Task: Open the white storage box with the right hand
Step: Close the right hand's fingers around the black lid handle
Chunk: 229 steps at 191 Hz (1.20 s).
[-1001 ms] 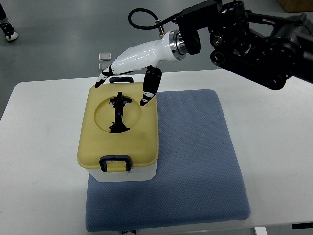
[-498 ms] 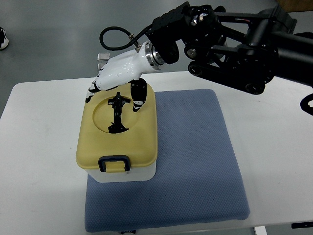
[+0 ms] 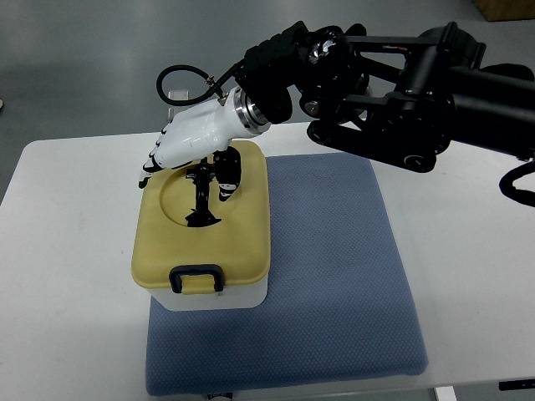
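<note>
The storage box (image 3: 213, 296) has a white body and a yellow lid (image 3: 241, 238). It stands on the left part of a blue mat. The lid has a round recess with a black handle (image 3: 201, 196) lying in it, and a dark blue latch (image 3: 196, 277) at the near edge. My right hand (image 3: 188, 171) is white with black fingertips. It hovers over the far left of the lid, fingers spread and pointing down toward the recess. Its thumb (image 3: 226, 177) hangs just right of the handle. It holds nothing. The far edge of the lid is hidden by the hand.
The blue mat (image 3: 334, 276) covers the middle of the white table (image 3: 58, 276). My black right arm (image 3: 393, 79) reaches across the far side from the right. A small metal clip (image 3: 174, 98) shows beyond the table's far edge.
My right hand has moved left and nearer, from the far edge of the lid to over its recess. The arm has swung further left. The box has not moved.
</note>
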{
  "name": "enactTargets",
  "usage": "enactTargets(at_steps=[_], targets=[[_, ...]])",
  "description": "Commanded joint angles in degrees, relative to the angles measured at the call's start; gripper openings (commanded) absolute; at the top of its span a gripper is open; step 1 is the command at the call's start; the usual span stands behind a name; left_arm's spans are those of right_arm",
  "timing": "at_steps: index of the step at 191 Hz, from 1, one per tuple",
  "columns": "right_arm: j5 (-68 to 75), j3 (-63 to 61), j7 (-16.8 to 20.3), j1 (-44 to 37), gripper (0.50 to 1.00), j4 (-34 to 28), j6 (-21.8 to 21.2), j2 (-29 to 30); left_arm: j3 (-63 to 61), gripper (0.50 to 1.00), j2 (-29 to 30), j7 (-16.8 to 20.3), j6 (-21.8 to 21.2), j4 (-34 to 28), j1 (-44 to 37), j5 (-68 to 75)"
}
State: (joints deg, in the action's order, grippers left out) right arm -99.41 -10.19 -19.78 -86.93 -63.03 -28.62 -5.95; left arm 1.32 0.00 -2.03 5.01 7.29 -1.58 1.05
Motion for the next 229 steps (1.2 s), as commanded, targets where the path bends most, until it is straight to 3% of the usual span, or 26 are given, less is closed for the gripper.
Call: enactTargets(at_steps=[1,32,107,149,171,196,229], targets=[[-0.6,0.0,0.0,0.1,0.862,0.4,0.1,0.0,0.0,1.000,0.0,0.0,0.0,0.0,0.0,0.0],[-0.6,-0.1,0.0,0.4,0.801,1.2,0.7,0.3,0.0,1.000,0.0,0.0,0.0,0.0,0.0,0.0],[-0.6,-0.2,0.2,1.1,0.719,1.6,0.7,0.2,0.0,1.000,0.0,0.0,0.0,0.0,0.0,0.0],[-0.6,-0.3,0.2,1.3,0.623,1.7,0.7,0.1,0.0,1.000,0.0,0.0,0.0,0.0,0.0,0.0],[-0.5,-0.5,0.1,2.2,0.607,1.7,0.7,-0.1,0.0,1.000,0.0,0.0,0.0,0.0,0.0,0.0],[-0.4,-1.0,0.0,2.3,0.503,1.7,0.5,0.0,0.0,1.000,0.0,0.0,0.0,0.0,0.0,0.0],[-0.3,-1.4,-0.1,2.3,0.500,1.7,0.5,-0.3,0.0,1.000,0.0,0.0,0.0,0.0,0.0,0.0]])
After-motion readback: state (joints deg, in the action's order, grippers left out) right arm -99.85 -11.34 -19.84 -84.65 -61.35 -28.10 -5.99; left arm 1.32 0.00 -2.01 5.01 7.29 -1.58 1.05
